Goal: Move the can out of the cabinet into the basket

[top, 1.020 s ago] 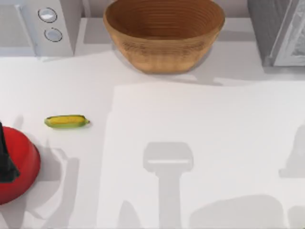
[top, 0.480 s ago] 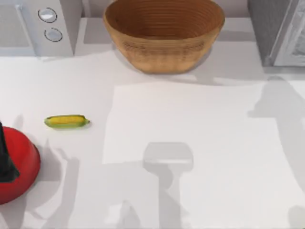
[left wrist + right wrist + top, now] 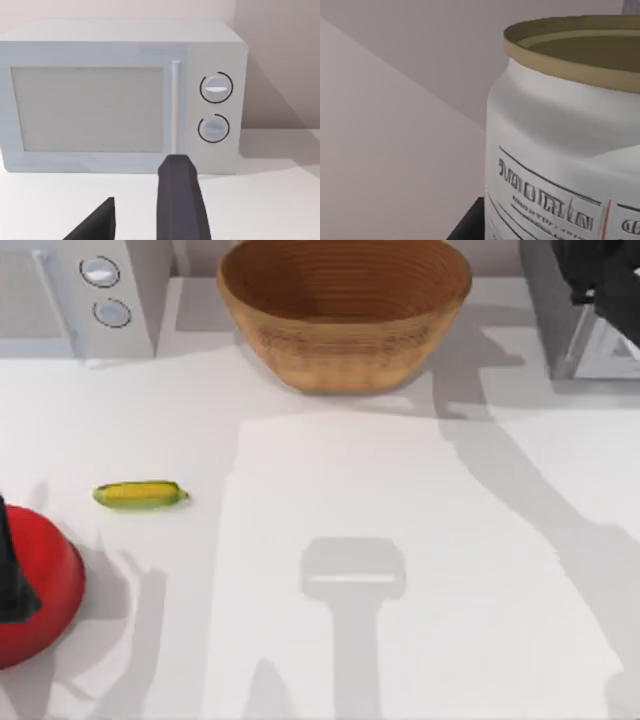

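Dark AgileX arm parts

The left gripper is showing dark grey, smooth, blunt-tipped fingers; the right arm is looking black.

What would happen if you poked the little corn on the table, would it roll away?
Probably a little. The corn cob lies on its side and looks rounded, so a sideways nudge would likely roll it. Its tapered ends might make it curve. It looks small, so probably light.

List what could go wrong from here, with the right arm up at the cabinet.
1. The right wrist view sits hard against the can, so a slightly off approach might knock it over.
2. The cabinet stands close beside the basket; swinging the can across could clip the basket's rim.
3. The door panel might catch the withdrawing arm.
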You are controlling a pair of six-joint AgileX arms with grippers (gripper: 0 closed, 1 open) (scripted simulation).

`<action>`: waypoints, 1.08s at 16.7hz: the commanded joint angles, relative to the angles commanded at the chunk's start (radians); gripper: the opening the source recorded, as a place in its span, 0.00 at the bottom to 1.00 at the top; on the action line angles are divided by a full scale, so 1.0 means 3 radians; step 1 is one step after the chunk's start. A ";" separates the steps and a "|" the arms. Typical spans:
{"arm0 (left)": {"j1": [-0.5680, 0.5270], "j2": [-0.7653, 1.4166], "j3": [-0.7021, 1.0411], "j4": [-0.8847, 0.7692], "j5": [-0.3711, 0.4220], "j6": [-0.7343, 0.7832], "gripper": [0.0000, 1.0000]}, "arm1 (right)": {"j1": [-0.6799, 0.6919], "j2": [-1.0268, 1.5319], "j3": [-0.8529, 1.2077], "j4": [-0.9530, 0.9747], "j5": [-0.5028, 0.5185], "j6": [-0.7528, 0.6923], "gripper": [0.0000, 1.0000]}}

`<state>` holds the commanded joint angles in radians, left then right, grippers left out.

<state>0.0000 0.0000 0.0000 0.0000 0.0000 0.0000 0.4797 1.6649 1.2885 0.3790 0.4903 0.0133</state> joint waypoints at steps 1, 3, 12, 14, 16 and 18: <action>0.0000 0.0000 0.0000 0.0000 0.0000 0.0000 1.00 | 0.0087 0.0328 0.0240 0.0068 0.0090 0.0002 0.00; 0.0000 0.0000 0.0000 0.0000 0.0000 0.0000 1.00 | 0.0242 0.0917 0.0672 0.0194 0.0252 0.0006 0.00; 0.0000 0.0000 0.0000 0.0000 0.0000 0.0000 1.00 | 0.0530 0.1975 0.1479 0.0445 0.0565 0.0014 0.00; 0.0000 0.0000 0.0000 0.0000 0.0000 0.0000 1.00 | 0.0530 0.1975 0.1479 0.0445 0.0565 0.0014 0.00; 0.0000 0.0000 0.0000 0.0000 0.0000 0.0000 1.00 | 0.0512 0.1993 0.1460 0.0436 0.0553 0.0021 0.00; 0.0000 0.0000 0.0000 0.0000 0.0000 0.0000 1.00 | 0.0495 0.2062 0.1559 0.0425 0.0536 0.0018 0.00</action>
<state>0.0000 0.0000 0.0000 0.0000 0.0000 0.0000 0.6283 2.2834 1.7561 0.5063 0.6511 0.0188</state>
